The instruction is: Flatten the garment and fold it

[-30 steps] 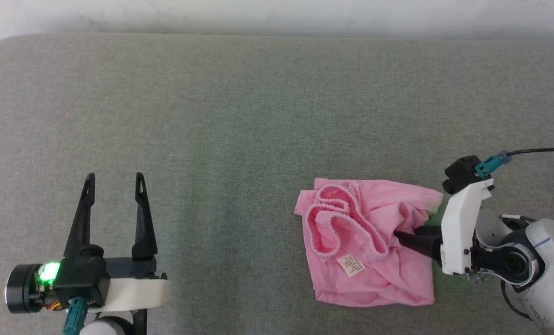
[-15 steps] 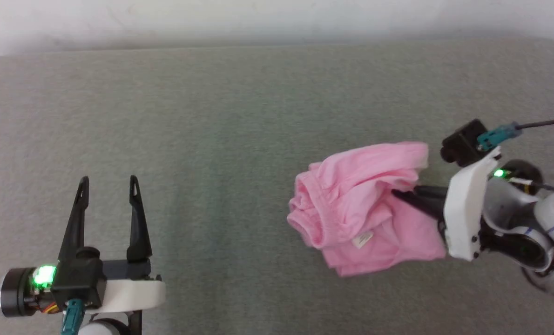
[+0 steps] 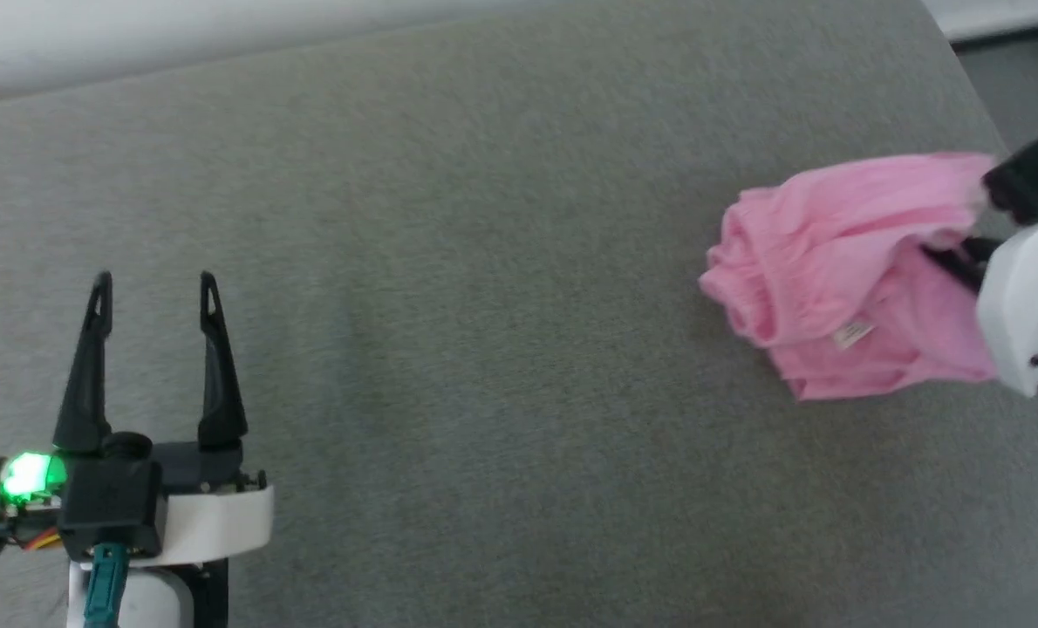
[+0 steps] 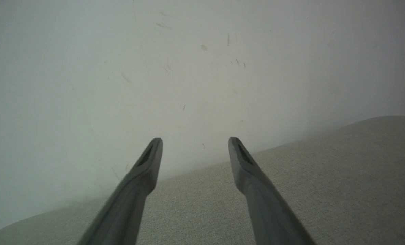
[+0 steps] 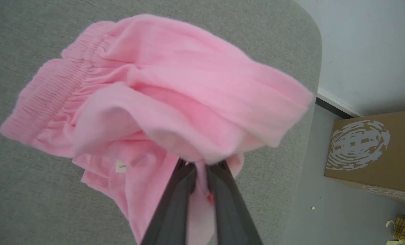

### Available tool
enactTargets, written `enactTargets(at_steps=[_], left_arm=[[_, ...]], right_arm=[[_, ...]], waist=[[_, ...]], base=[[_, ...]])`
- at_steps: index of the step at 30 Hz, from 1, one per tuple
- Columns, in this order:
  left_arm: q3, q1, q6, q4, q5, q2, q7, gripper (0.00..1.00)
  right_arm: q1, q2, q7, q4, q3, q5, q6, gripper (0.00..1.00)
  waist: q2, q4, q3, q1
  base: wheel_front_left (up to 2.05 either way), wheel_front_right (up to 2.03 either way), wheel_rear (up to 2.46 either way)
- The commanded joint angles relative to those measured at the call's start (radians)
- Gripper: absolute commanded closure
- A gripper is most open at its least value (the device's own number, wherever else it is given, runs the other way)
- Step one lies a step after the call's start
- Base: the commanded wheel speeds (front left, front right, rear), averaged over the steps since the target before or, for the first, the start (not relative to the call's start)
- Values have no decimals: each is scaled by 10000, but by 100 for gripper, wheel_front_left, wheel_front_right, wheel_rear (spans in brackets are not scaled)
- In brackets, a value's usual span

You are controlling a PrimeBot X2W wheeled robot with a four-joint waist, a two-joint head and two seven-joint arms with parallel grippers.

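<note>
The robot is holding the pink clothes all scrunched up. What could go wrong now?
1. The right gripper pinches just a small bit of the garment, so the cloth might slip out.
2. The garment hangs near the edge of the grey pad; if dropped there, it could slide onto the floor.
3. It is bunched up, and the open left gripper is far off, so flattening could be hard.

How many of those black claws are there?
2: the left gripper, open, at the head view's lower left; the right gripper, shut on the garment, at its far right.
</note>
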Motion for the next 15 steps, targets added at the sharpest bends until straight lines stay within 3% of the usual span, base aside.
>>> enactTargets(at_steps=[1, 15], left_arm=[[-3, -255, 76, -97, 156, 167, -46, 0], [-575, -1197, 592, -875, 312, 872, -46, 0]], right_arm=[[-334, 120, -240, 435, -40, -139, -17, 100], [-2104, 870, -1906, 5628, -724, -1267, -17, 100]], waist=[[-1, -1144, 1430, 0], [-1, -635, 2821, 0]], base=[[0, 0, 0], [0, 0, 0]])
